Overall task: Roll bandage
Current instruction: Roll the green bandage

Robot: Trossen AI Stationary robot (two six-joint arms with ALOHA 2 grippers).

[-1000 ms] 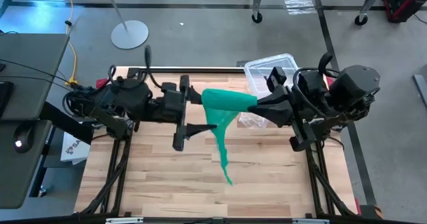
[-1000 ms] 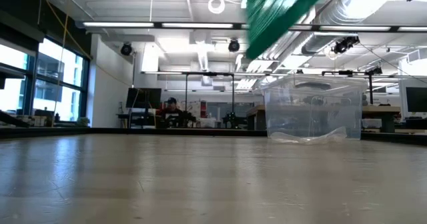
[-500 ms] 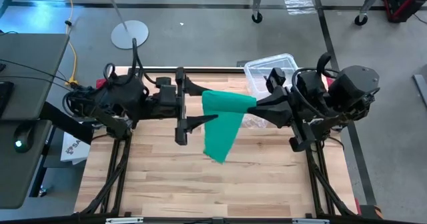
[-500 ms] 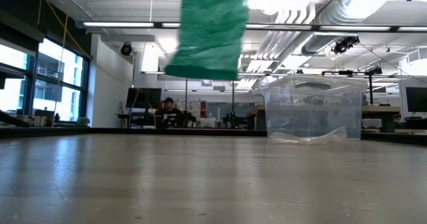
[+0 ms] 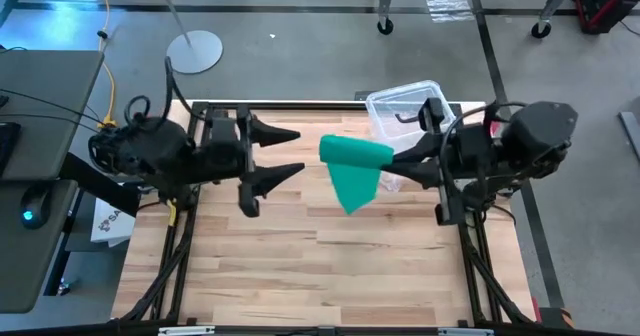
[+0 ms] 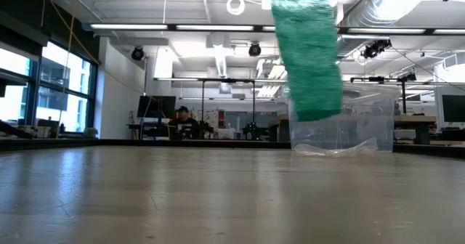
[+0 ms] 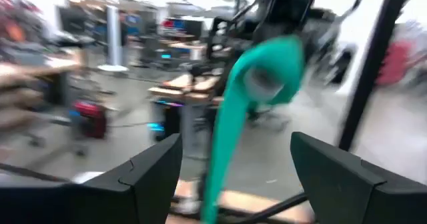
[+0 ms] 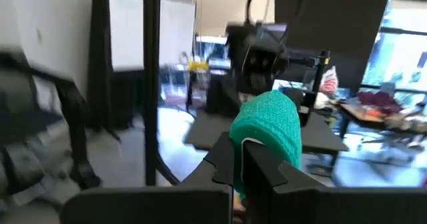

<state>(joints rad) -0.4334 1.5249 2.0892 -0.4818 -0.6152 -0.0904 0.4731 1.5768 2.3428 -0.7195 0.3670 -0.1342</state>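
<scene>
The green bandage [image 5: 353, 164] is held in the air over the middle of the table. Its upper part is a rolled bunch [image 8: 268, 125], and a loose flat tail [image 6: 311, 62] hangs below it, its lower end [image 6: 317, 112] clear of the table. My right gripper [image 5: 393, 157] is shut on the bunch from the table's right. My left gripper [image 5: 292, 153] is open and empty to the left of the bandage, level, with its fingers pointing at it. In the left wrist view the bandage [image 7: 265, 67] shows beyond the spread fingers [image 7: 148, 174]. My right gripper pinches the bandage's rolled upper end [image 8: 257, 144] between its two fingers. The fingers come level from the table's right. The roll stands out past the fingertips, lifted clear, and the loose tail [image 5: 352, 188] hangs slack below it.
A clear plastic box [image 5: 404, 107] stands at the far right of the table, behind the right gripper; it also shows in the low view [image 6: 341, 120]. Something clear and crinkly [image 6: 336, 149] lies at its foot. The wooden tabletop [image 5: 300, 266] stretches toward the near edge.
My left gripper has drawn back toward the table's left edge, away from the bandage, staying open. The bandage's loose tail, flung out long toward the near edge a second ago, has swung about and now hangs short below the right gripper.
</scene>
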